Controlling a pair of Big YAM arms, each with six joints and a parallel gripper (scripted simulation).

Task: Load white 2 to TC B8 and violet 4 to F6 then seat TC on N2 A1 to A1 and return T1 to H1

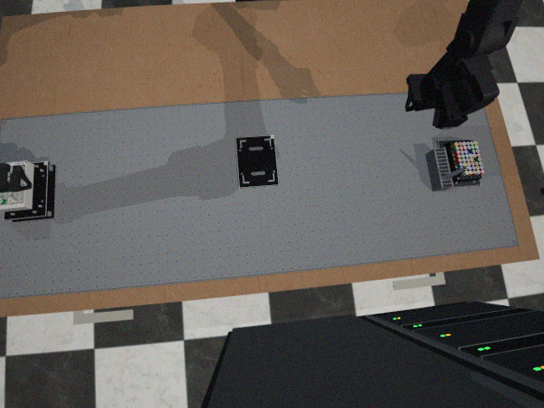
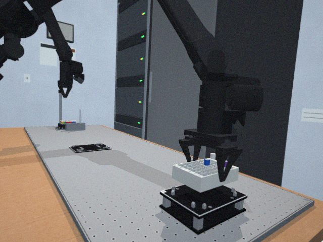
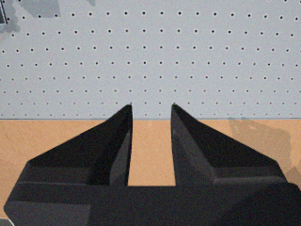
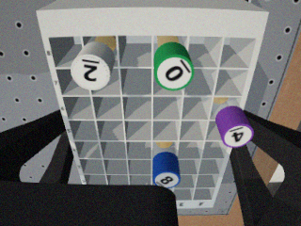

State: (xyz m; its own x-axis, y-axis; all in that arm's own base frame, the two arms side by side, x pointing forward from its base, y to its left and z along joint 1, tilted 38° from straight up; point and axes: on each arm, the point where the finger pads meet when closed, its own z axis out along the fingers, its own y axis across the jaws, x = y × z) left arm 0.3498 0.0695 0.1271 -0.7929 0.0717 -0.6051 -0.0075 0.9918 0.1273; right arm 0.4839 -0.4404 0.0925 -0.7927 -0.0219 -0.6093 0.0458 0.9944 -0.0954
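The white tube carrier TC (image 2: 201,179) (image 4: 155,19) (image 1: 13,196) hangs level just above the black raised nest N2 (image 2: 208,208) (image 1: 43,193). My right gripper (image 2: 206,169) (image 4: 151,113) is shut on TC's two long sides. TC holds the white 2 vial (image 4: 92,66) (image 2: 212,155), a green 0 vial (image 4: 173,66), the violet 4 vial (image 4: 234,126) (image 2: 225,164) and a blue 8 vial (image 4: 166,169) (image 2: 206,161). My left gripper (image 2: 64,96) (image 3: 151,113) hangs high above the vial rack R1 (image 1: 467,158) (image 2: 67,121), its fingers apart and empty. The forceps T1 (image 1: 456,174) (image 2: 79,114) stand in the grey holder H1 (image 1: 439,168) (image 2: 74,126).
A flat black nest (image 1: 257,161) (image 2: 90,147) lies in the middle of the perforated grey mat (image 1: 307,228). R1 holds several coloured vials. A dark server cabinet (image 2: 132,65) stands beyond the table's long edge.
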